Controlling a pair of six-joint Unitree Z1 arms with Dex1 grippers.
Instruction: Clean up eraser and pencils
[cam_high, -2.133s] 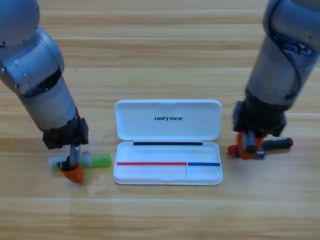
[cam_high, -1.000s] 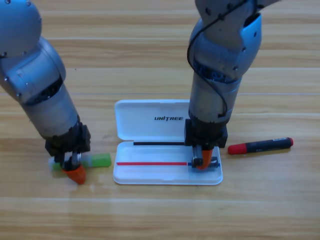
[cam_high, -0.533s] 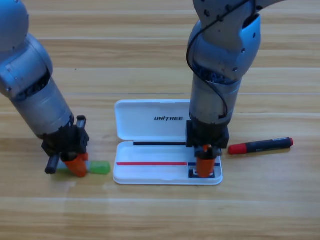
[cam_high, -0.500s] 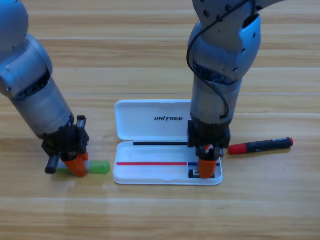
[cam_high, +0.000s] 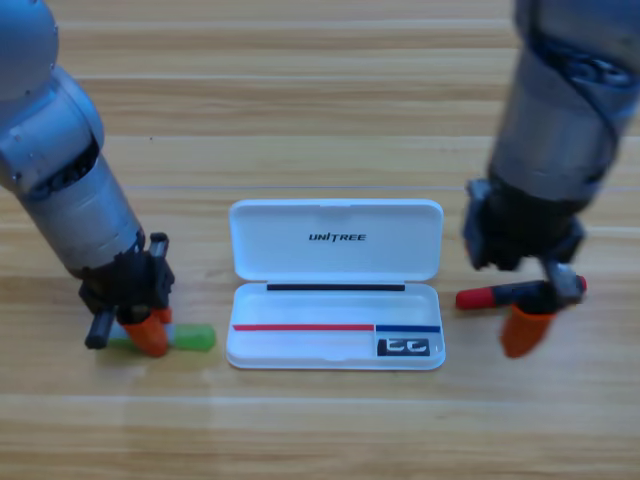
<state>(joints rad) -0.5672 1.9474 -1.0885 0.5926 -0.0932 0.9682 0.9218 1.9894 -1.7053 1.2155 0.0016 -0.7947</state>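
1. Wooden table (cam_high: 320, 100) under me, planks running side to side.
2. White case (cam_high: 336, 240) lies open at centre, lid back.
3. My left gripper (cam_high: 148, 330) is down on the green pencil (cam_high: 190, 338), left of the case. Its orange jaws are clamped across the pale barrel, and the bright green cap sticks out toward the case.
4. My right gripper (cam_high: 527, 328) is over the red-capped pencil (cam_high: 490, 296), right of the case. I cannot tell how the jaws are set.
5. Eraser (cam_high: 407, 347) sits in the case's lower right compartment.
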